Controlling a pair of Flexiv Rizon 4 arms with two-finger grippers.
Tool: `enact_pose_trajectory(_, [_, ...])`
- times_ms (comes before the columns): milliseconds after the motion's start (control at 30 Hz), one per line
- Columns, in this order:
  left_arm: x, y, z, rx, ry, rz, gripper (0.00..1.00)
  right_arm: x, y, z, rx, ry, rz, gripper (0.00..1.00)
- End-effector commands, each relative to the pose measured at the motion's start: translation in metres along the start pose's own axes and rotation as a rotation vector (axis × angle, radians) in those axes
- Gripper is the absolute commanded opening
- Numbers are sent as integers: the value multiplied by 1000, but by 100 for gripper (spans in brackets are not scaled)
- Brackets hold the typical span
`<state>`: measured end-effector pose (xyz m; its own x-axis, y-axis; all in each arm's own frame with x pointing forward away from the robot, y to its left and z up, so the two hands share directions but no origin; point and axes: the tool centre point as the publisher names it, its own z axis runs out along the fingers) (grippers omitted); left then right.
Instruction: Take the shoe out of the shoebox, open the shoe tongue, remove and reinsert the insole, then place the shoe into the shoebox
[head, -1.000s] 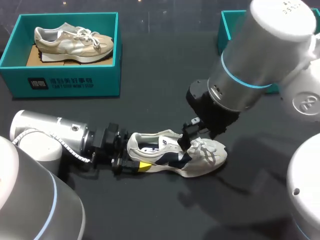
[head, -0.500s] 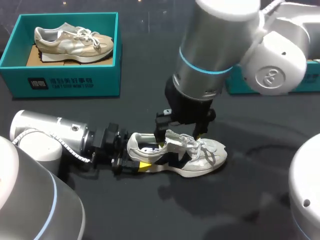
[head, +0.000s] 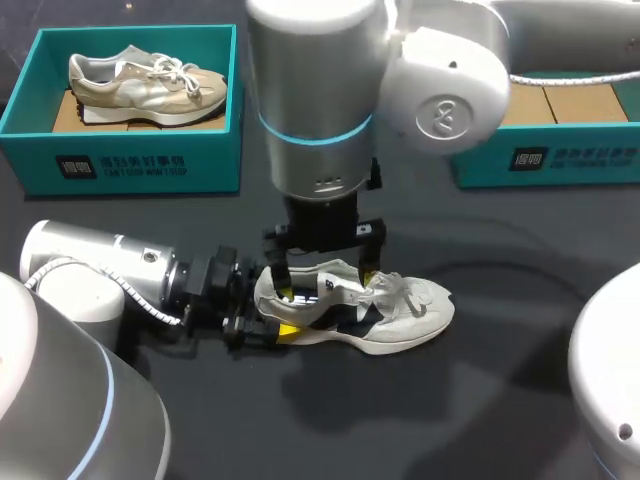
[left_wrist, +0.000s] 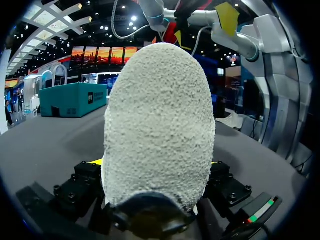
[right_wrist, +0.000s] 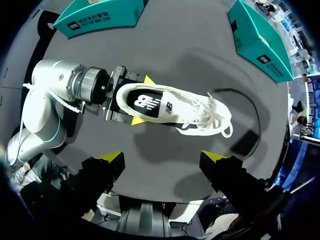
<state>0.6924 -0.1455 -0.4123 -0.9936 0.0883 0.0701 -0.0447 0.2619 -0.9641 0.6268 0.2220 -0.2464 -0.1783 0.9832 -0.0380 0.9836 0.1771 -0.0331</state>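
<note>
while our left tool (head: 268, 305) clamps the heel of the white shoe (head: 400, 310), which sits upright on the dark tabletop (head: 300, 420) well apart from the shoebox (head: 560, 165), our right tool (head: 325, 270) hangs above it, fingers spread wide, holding nothing.

A: White and navy mesh sneaker (head: 372, 312)?
B: Lying mid black table (head: 420, 420), left gripper (head: 266, 315) gripping its heel, right gripper (head: 324, 285) hanging spread above. Teal cardboard shoebox (head: 130, 165) sitting behind-left, holding beige suede sneaker (head: 145, 85).
</note>
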Motion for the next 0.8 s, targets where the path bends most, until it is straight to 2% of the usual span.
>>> enact_pose_trajectory(33, [2, 1, 1, 0, -1, 0, 0, 6, 2, 8, -4, -77, 34, 100])
enact_pose_trajectory(100, [2, 1, 1, 0, -1, 0, 0, 3, 7, 13, 21, -124, 62, 100])
enact_pose_trajectory(300, [2, 1, 1, 0, -1, 0, 0, -10, 5, 24, -20, -118, 152, 100])
enact_pose_trajectory(533, [2, 1, 1, 0, -1, 0, 0, -17, 20, 34, -18, -168, 188, 100])
enact_pose_trajectory(633, [2, 1, 1, 0, -1, 0, 0, -16, 26, 38, -46, -187, 190, 100])
enact_pose_trajectory(700, [2, 1, 1, 0, -1, 0, 0, -11, 29, 41, -116, -242, 191, 100])
enact_pose_trajectory(800, [2, 1, 1, 0, -1, 0, 0, -11, 29, 41, -116, -242, 191, 100])
